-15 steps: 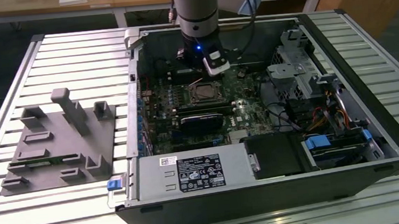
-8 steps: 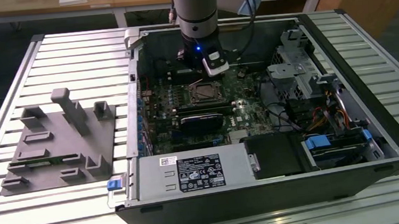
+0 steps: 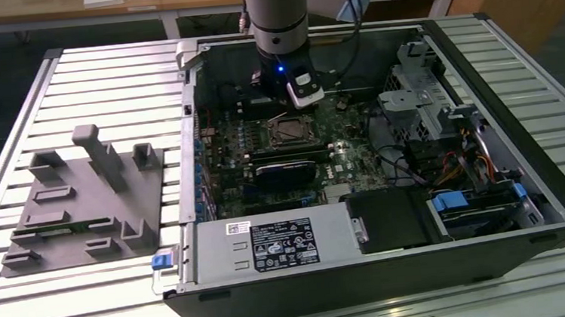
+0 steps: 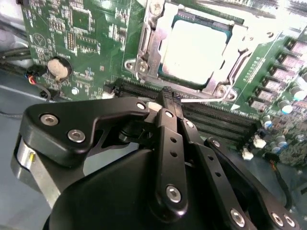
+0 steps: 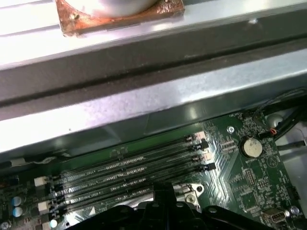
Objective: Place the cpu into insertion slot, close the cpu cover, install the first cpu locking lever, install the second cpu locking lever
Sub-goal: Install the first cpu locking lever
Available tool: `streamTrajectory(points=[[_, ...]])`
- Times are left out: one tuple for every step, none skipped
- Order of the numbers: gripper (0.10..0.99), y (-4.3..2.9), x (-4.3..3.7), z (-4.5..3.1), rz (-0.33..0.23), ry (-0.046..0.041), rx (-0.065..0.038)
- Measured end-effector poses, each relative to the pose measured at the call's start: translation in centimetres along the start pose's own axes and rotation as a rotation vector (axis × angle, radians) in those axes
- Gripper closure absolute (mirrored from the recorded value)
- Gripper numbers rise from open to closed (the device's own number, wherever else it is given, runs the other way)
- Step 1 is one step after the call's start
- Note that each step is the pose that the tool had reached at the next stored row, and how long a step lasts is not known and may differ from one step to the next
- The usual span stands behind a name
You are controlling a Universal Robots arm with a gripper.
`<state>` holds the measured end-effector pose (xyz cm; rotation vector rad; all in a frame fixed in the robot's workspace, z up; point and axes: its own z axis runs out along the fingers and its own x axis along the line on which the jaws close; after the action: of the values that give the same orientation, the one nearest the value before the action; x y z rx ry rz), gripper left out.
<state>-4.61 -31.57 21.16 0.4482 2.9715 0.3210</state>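
Note:
The cpu point(image 4: 195, 47) lies flat in the insertion slot point(image 3: 288, 131), its pale grey face showing through the metal cover frame point(image 4: 146, 43) that rests down around it. In the exterior view my gripper point(image 3: 279, 92) hangs over the green board just behind the slot. In the second wrist view my gripper point(image 4: 167, 96) is shut, fingertips together at the end of a thin silver locking lever point(image 4: 204, 100) that runs along the slot's near edge. I cannot tell whether the tips pinch the lever or only touch it. A corner of the slot point(image 5: 193, 190) peeks past the fingertips point(image 5: 162, 192).
Black memory slots point(image 5: 129, 170) run beside the socket, with a coin battery point(image 5: 252, 147) farther along the board. The case wall point(image 5: 144, 91) stands close behind. A black card point(image 3: 286, 172), a power supply box point(image 3: 269, 246) and drive cages point(image 3: 415, 110) crowd the case. A grey fixture point(image 3: 84, 200) sits outside.

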Motion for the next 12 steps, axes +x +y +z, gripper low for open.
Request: streamTrajectory(points=[[0.98,0.05,0.04,0.06,-0.002,-0.0044,0.006],[0.98,0.11,0.08,0.14,-0.002,-0.007,0.009],[0.98,0.18,0.11,0.19,-0.003,-0.0079,0.01],[0.98,0.23,0.13,0.23,-0.003,-0.0081,0.01],[0.98,0.28,0.15,0.24,-0.003,-0.0081,0.01],[0.98,0.35,0.18,0.26,-0.003,-0.008,0.01],[0.98,0.42,0.2,0.28,-0.003,-0.008,0.01],[0.98,0.51,0.23,0.3,-0.003,-0.0081,0.01],[0.98,0.61,0.26,0.33,-0.003,-0.0081,0.01],[0.98,0.68,0.29,0.35,-0.003,-0.0081,0.01],[0.98,0.73,0.31,0.36,-0.003,-0.0081,0.01],[0.98,0.77,0.32,0.37,-0.003,-0.0081,0.01]])
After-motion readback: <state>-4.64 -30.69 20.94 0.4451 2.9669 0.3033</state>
